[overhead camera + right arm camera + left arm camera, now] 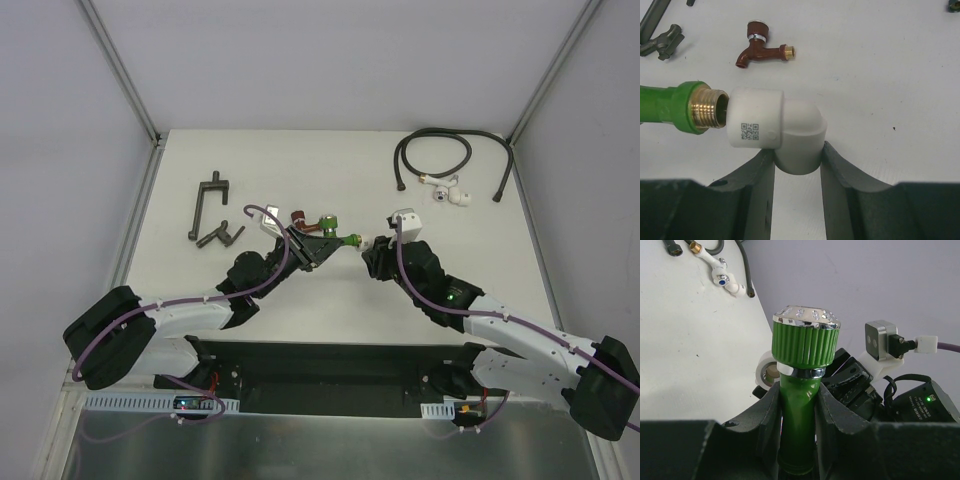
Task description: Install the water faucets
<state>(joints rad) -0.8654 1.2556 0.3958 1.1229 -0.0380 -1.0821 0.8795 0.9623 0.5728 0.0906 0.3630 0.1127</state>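
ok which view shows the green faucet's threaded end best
Right wrist: the green faucet has its threaded end large and sharp at the white elbow opening. Left wrist shows only its knob and body in the left gripper; top view shows it tiny.

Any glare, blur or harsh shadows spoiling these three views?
Top external: even light, soft shadows, parts small. Left wrist: green faucet sharp, bright glints on its silver cap. Right wrist: white elbow fitting bright, yet its QR code is crisp; dark red faucet in focus.
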